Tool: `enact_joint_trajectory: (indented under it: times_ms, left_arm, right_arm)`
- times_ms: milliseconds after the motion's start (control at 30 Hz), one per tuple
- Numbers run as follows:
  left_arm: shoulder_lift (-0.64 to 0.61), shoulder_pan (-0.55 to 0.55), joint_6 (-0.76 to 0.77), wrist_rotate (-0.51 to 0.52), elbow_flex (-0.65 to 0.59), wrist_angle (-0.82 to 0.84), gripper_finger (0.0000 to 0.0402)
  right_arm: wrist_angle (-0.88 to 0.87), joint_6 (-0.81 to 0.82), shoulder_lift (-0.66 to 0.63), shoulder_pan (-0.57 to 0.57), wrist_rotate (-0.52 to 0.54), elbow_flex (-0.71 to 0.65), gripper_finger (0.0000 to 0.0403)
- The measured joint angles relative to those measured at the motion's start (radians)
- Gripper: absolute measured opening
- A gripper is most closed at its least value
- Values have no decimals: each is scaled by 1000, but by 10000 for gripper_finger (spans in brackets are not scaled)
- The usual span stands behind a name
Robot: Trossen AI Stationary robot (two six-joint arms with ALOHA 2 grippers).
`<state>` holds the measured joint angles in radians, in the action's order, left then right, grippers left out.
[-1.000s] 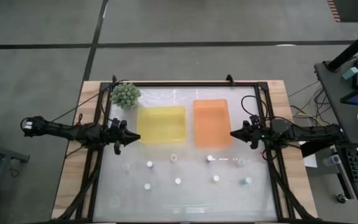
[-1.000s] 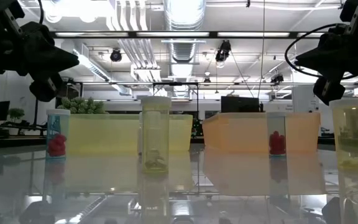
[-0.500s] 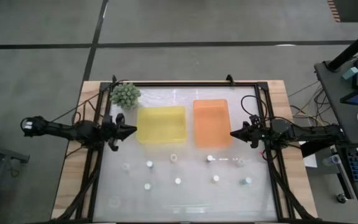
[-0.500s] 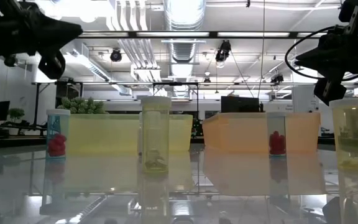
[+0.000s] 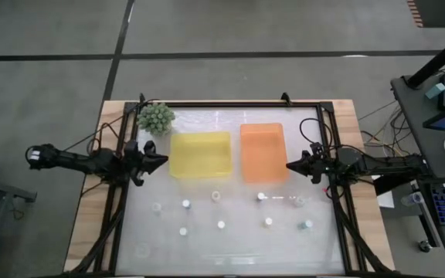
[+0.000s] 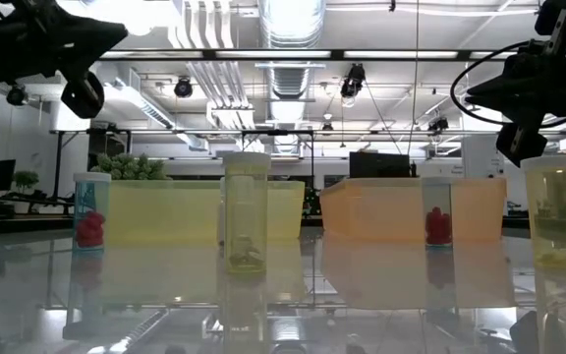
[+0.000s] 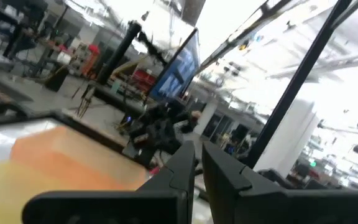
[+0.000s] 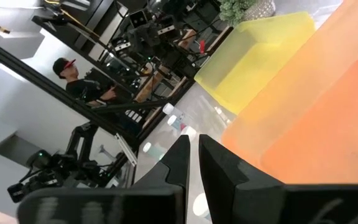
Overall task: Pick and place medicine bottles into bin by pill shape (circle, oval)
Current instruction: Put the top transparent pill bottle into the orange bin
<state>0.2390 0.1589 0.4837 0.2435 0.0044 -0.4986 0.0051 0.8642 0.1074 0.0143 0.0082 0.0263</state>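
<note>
glossy white table [image 5: 230, 247] under both arms. left gripper [image 5: 161, 161] at yellow bin's [image 5: 200, 154] outer side, jaws nearly closed, empty. right gripper [image 5: 290, 165] beside orange bin [image 5: 263, 151], jaws likewise narrow, empty. medicine bottles [image 5: 221, 225] scattered upright on table in front of bins, apart from both grippers.
</note>
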Motion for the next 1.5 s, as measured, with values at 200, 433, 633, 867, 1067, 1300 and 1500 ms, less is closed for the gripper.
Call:
enact_joint_trajectory:
  times_ms: [200,433,633,867,1067,1300,1500]
  left_arm:
    - [1,0,-68,17,0,-26,15]
    - [6,0,-446,84,0,-138,15]
    - [8,0,-571,88,0,-157,15]
    - [9,-1,-629,99,0,-380,15]
    - [18,-1,-696,99,0,-364,15]
    - [41,-2,-733,132,3,-417,15]
    - [36,-2,-736,133,4,-426,15]
  right_arm:
    - [7,-20,0,0,17,0,27]
    - [37,-216,0,0,296,0,27]
    - [86,-288,0,0,455,0,27]
    - [228,-306,0,0,484,0,27]
    - [369,-426,0,0,466,0,27]
    - [501,-521,1,1,379,0,27]
    - [640,-548,66,1,350,0,27]
